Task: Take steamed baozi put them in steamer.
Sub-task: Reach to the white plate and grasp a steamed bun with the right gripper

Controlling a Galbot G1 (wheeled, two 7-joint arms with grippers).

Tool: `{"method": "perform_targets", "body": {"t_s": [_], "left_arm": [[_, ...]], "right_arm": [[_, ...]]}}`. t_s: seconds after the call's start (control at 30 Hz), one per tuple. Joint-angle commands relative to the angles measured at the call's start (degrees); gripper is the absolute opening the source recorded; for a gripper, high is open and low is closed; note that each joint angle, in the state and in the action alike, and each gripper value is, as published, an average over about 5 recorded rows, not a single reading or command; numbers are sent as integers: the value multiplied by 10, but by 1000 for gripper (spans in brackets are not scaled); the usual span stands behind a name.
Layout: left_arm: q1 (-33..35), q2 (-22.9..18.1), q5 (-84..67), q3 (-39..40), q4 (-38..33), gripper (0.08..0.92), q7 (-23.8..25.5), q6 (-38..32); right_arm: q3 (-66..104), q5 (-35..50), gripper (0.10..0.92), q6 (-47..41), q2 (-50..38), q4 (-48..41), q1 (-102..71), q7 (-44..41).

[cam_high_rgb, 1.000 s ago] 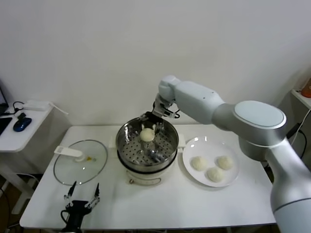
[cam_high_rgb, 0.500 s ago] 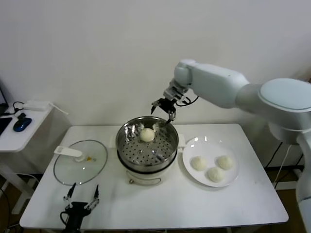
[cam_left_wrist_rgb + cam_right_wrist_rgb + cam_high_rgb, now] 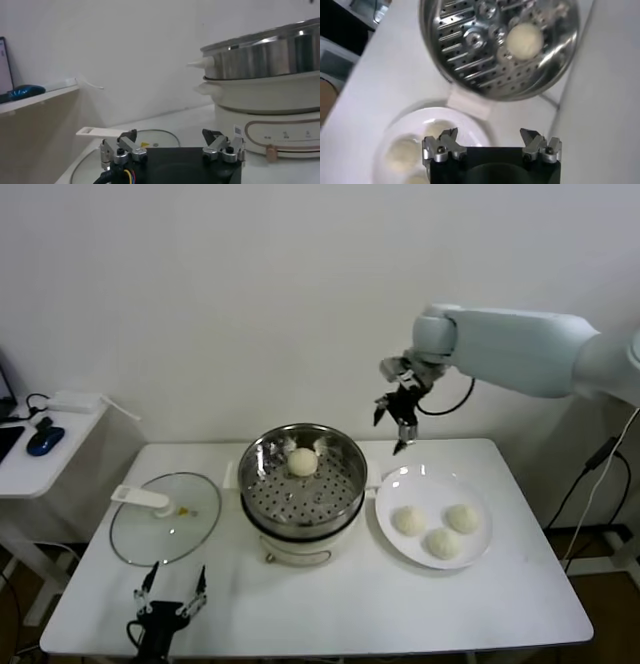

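One white baozi [image 3: 302, 461] lies on the perforated tray of the shiny steel steamer [image 3: 331, 447] at the table's middle; it also shows in the right wrist view [image 3: 523, 39]. Three more baozi [image 3: 409, 521] [image 3: 462, 518] [image 3: 443, 543] lie on the white plate [image 3: 400, 482] to the steamer's right. My right gripper [image 3: 389, 425] is open and empty, raised above the gap between steamer and plate, near the plate's far edge. My left gripper [image 3: 170, 586] is open and empty, parked low at the table's front left.
A round glass lid [image 3: 150, 531] with a white handle [image 3: 140, 497] lies flat left of the steamer. A side table with a blue mouse [image 3: 45, 440] stands at far left. The wall is close behind the steamer.
My right gripper has left the baozi in the steamer, risen out of it and swung right toward the plate, jaws open. The left arm has not moved.
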Motion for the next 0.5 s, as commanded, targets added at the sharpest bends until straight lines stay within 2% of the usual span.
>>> {"method": "perform_targets", "body": {"t_s": [0.03,0.5], "left_arm": [[1,2,0,-2,2,823,1,-1],[5,0,0,-13,3,823,1,-3]], "right_arm": [[-39,17,823,-75,-47,71,-20,25],[29,-88,823,-95,-83,68,-142,92]]}}
